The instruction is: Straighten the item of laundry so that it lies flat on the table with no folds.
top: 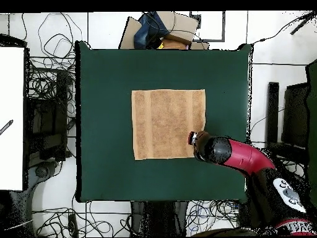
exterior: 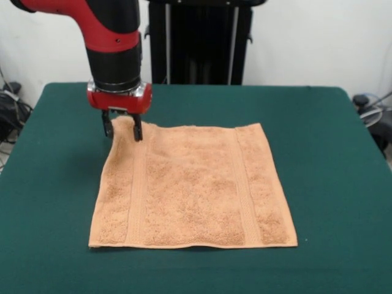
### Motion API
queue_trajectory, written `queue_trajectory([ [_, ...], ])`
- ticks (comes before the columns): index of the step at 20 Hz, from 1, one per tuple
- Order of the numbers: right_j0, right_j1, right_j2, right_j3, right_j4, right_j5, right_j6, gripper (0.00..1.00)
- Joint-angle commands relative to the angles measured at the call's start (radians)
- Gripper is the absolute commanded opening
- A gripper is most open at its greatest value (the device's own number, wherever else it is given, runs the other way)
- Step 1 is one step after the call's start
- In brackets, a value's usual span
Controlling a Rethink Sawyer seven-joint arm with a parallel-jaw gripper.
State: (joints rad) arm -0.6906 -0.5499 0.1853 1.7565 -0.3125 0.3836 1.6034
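Laundry here is one orange-tan terry towel (exterior: 193, 187), spread near the middle of the green table (exterior: 331, 159) with its two woven bands running from the far edge of the cloth to the near one. Nearly all of it lies flat. The exception is the far corner on the picture's left in the front view, which is lifted off the felt into a small peak. The gripper (exterior: 122, 127) stands at that peak with its two dark fingers (exterior: 137, 128) open around the raised cloth, one on each side, the red arm (top: 238, 155) reaching over the table's edge.
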Motion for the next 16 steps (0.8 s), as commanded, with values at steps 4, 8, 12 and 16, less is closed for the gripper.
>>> queue_trajectory([
  [4,0.022,-0.008,0.074,-0.066,-0.065,0.038,-0.041,1.0],
  [8,0.034,-0.022,0.056,-0.058,-0.067,0.034,-0.027,1.0],
  [12,0.022,-0.017,0.062,-0.05,-0.071,0.028,-0.034,1.0],
  [16,0.015,-0.01,0.066,-0.053,-0.071,0.027,-0.039,1.0],
])
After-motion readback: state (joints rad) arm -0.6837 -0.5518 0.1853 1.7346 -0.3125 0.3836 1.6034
